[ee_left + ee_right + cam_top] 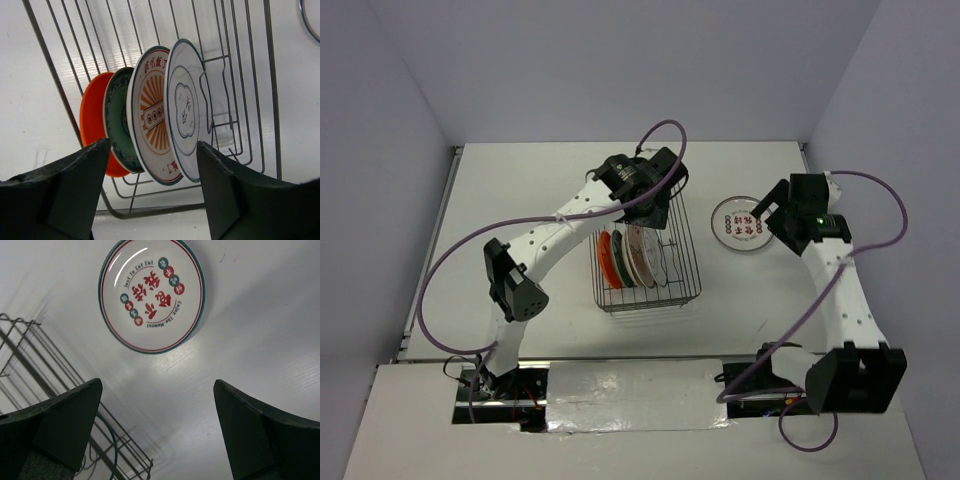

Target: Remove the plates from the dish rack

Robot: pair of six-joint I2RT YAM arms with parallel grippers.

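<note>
I have the dish rack (684,262) in the middle of the table (520,190), and four plates stand on edge in its left half, packed close in a row. From left to right they are the orange plate (90,125), the green-rimmed plate (116,120), the sunburst plate (152,115) with its orange rays and red lettering, and the grey-ringed white plate (185,110). Each overlaps the next in my left wrist view. The right half of the rack shows only bare wires and prongs. My left gripper (151,150) hangs over the far end of the rack, looking down the row, its jaws spread wide and holding nothing. I cannot tell from here whether either finger touches a plate. A fifth plate, the white plate with red characters (151,295), lies flat on the table to the right of the rack, clear of it. My right gripper (157,385) hovers just to the right of that plate, jaws also wide apart and empty, with the corner of the rack showing at the left edge of its wrist view
</note>
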